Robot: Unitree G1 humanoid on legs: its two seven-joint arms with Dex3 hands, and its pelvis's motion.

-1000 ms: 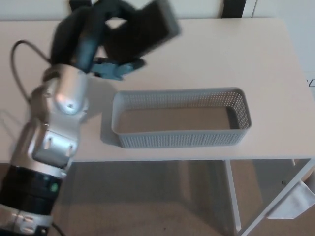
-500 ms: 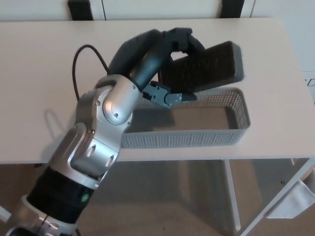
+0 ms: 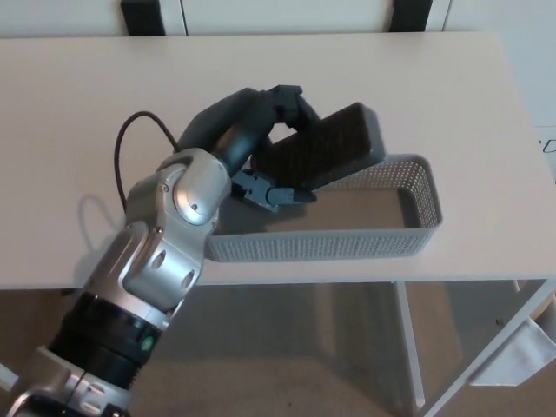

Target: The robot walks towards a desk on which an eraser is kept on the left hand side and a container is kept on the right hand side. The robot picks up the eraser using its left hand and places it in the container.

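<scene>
The place looks like an office or a plain test room rather than a home. A wide, pale surface (image 3: 452, 95) with a thin white metal leg (image 3: 410, 347) fills most of the view, bare apart from a grey mesh basket (image 3: 417, 228) of the kind used for desk supplies, which sits just right of and below the left hand (image 3: 276, 130). Beyond the hand, past the far edge, stand white cabinet fronts (image 3: 278, 16) with dark vertical handles (image 3: 142, 16). Under the near edge lies short grey-brown carpet (image 3: 304, 356), typical of a workplace floor. Which kind of room exactly cannot be told.
</scene>
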